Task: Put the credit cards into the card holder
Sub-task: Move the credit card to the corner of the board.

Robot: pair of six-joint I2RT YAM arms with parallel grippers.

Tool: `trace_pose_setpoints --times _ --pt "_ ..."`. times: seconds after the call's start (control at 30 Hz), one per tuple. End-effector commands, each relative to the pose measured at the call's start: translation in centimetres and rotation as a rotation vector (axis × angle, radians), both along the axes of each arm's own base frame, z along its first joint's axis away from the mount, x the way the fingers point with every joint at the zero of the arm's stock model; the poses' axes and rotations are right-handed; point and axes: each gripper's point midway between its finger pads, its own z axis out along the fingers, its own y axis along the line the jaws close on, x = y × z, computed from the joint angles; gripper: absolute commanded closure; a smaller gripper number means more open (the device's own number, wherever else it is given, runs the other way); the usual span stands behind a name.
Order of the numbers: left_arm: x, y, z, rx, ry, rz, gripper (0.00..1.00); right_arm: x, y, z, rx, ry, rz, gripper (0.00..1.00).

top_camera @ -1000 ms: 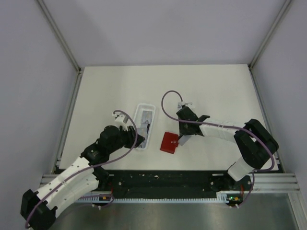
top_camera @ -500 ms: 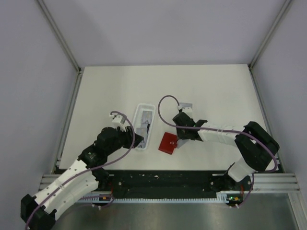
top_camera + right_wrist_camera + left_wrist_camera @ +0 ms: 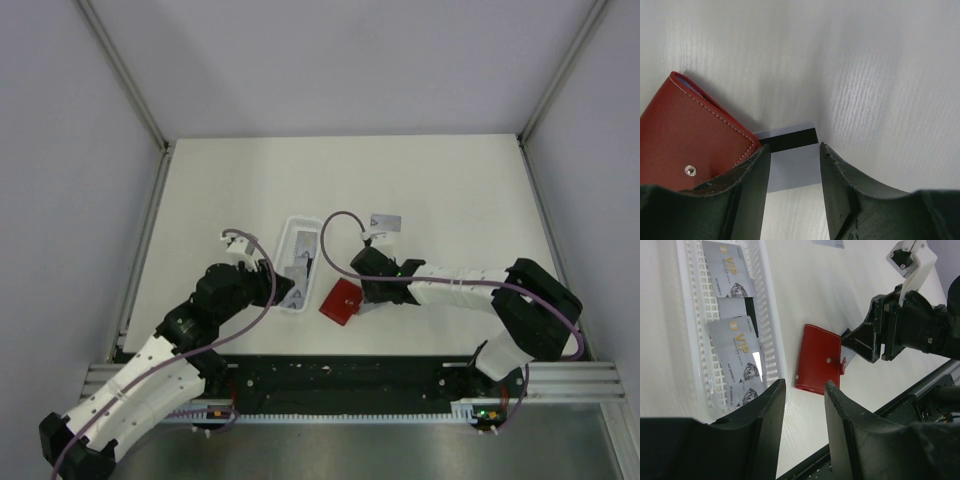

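The card holder [image 3: 340, 300] is a red wallet lying closed on the table, its snap tab [image 3: 842, 362] facing my right gripper. In the right wrist view my right gripper [image 3: 792, 147] is part open, with a grey credit card [image 3: 792, 167] lying between its fingers. That card's black-striped end touches the card holder's [image 3: 685, 145] edge. From above, the right gripper [image 3: 364, 292] sits just right of the wallet. More credit cards [image 3: 737, 360] lie in the white tray [image 3: 771, 315]. My left gripper [image 3: 804, 385] hangs open and holds nothing, at the tray's near end, left of the wallet [image 3: 820, 360].
One loose grey card [image 3: 385, 222] lies on the table behind the right arm. The long white slotted tray [image 3: 305, 222] stands left of the wallet. The black base rail [image 3: 340, 375] runs along the near edge, and walls enclose the table.
The right gripper has moved left with the card between its fingers, pushing the wallet left and turning it slightly. The left arm has drawn back a little along the tray's near end.
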Motion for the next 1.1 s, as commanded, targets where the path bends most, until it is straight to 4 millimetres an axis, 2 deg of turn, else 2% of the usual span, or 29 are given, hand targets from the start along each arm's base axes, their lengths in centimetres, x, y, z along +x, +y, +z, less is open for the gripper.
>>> trace_pose_setpoints --times 0.0,0.23,0.47,0.6,0.77,0.83,0.93,1.07 --pt "0.6 0.2 3.2 -0.017 -0.076 0.015 0.57 -8.7 -4.5 -5.0 -0.184 0.311 0.030 0.56" --pt "0.9 0.9 4.1 -0.008 -0.096 0.046 0.54 -11.1 -4.4 -5.3 -0.208 0.331 0.054 0.56" --pt "0.8 1.0 3.9 -0.007 -0.093 0.049 0.53 -12.8 -4.8 -4.9 -0.213 0.319 0.044 0.56" --pt "0.8 1.0 4.3 -0.012 -0.101 0.053 0.53 -11.4 -4.2 -2.8 -0.150 0.225 0.019 0.55" --pt "0.9 1.0 4.8 -0.013 -0.106 0.055 0.52 -8.4 -2.5 2.0 -0.036 0.059 0.004 0.54" --pt "1.0 1.0 4.9 -0.015 -0.106 0.056 0.52 -7.2 -2.4 3.2 -0.024 0.010 -0.003 0.54" --pt "0.9 0.9 4.9 -0.020 -0.104 0.056 0.52 -5.5 -2.4 4.6 -0.035 -0.053 0.004 0.55" --pt "0.9 0.9 4.7 -0.021 -0.098 0.056 0.52 -3.6 -2.1 5.1 -0.007 -0.073 0.015 0.57"
